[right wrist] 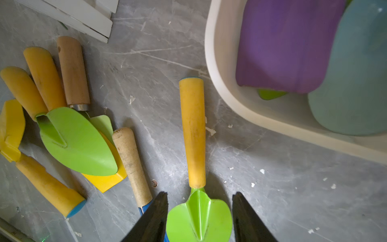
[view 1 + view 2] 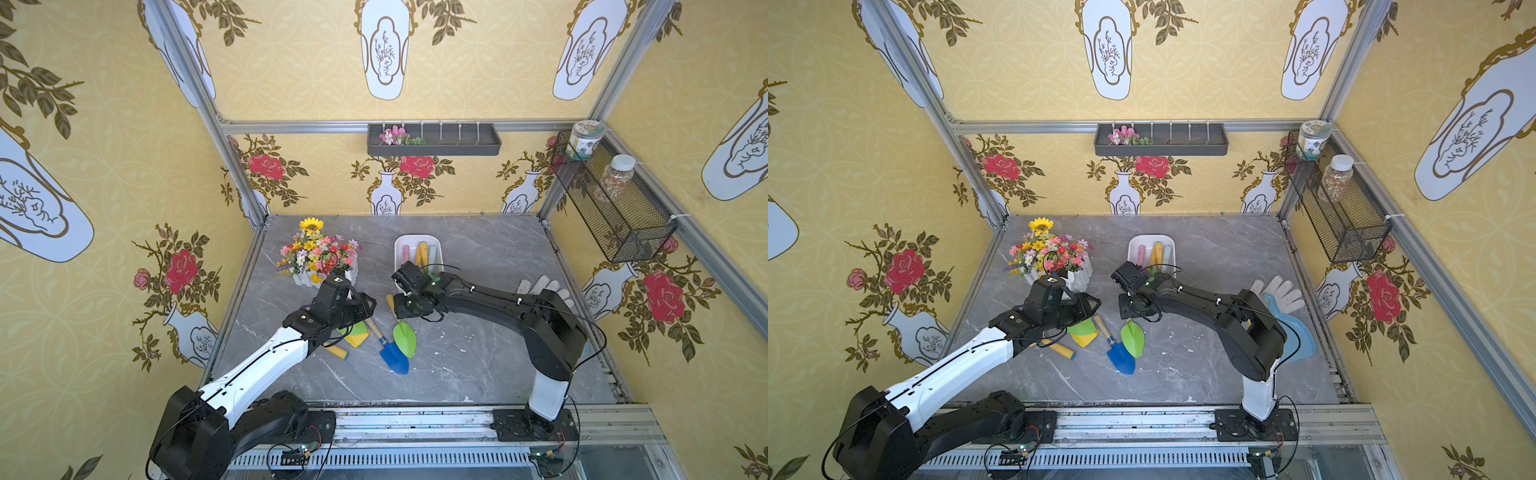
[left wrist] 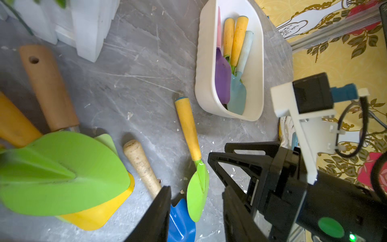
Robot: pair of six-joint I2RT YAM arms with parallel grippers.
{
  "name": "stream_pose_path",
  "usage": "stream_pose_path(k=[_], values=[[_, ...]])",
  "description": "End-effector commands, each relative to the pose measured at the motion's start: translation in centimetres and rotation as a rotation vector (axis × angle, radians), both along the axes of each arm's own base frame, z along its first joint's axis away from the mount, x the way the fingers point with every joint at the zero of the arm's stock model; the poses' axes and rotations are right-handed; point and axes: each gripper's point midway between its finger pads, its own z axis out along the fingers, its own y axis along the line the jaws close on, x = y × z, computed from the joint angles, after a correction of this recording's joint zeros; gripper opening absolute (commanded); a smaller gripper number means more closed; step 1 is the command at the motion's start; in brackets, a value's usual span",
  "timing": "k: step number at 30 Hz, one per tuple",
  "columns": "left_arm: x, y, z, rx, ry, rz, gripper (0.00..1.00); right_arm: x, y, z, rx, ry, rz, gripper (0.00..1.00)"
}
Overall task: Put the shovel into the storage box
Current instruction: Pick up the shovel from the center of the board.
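Note:
A green-bladed shovel with a yellow handle (image 1: 192, 130) lies on the grey marble table, just in front of the white storage box (image 2: 397, 253) (image 3: 206, 62). The box holds several shovels, among them purple, green and pale blue blades. My right gripper (image 1: 200, 193) (image 2: 401, 316) hangs open over this shovel (image 2: 405, 338) where the handle meets the blade, a finger on either side and not gripping it. A blue shovel (image 2: 392, 357) lies next to it. My left gripper (image 3: 195, 188) (image 2: 368, 305) is open and empty over a heap of green and yellow shovels (image 3: 62, 174).
A white picket planter of flowers (image 2: 320, 257) stands at the back left. White gloves (image 2: 540, 286) and a blue dustpan (image 2: 1296, 336) lie under the right arm. On the walls hang a dark grey tray (image 2: 434, 139) and a black mesh basket (image 2: 615, 199) holding jars.

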Motion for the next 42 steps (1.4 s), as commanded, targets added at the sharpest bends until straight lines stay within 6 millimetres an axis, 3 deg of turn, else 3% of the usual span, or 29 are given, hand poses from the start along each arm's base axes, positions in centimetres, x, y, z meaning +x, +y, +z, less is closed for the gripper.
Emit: stream_pose_path(k=[1, 12, 29, 35, 42], values=[[-0.6, 0.5, -0.8, -0.012, 0.029, 0.034, 0.45, 0.3, 1.0, -0.4, 0.013, -0.001, 0.014, 0.53], [-1.9, 1.3, -2.1, -0.024, 0.057, 0.058, 0.45, 0.6, 1.9, -2.7, -0.004, 0.032, 0.03, 0.5], [-1.9, 1.0, -2.3, -0.036, 0.069, 0.058, 0.45, 0.8, 2.6, -5.1, -0.034, 0.071, 0.052, 0.35], [-1.7, 1.0, -2.1, -0.039, 0.065, 0.059, 0.45, 0.9, 2.6, -4.1, -0.035, 0.058, 0.061, 0.28], [-1.6, 1.0, -1.7, -0.047, 0.056, 0.065, 0.45, 0.9, 2.6, -1.5, -0.022, 0.024, 0.076, 0.24]])
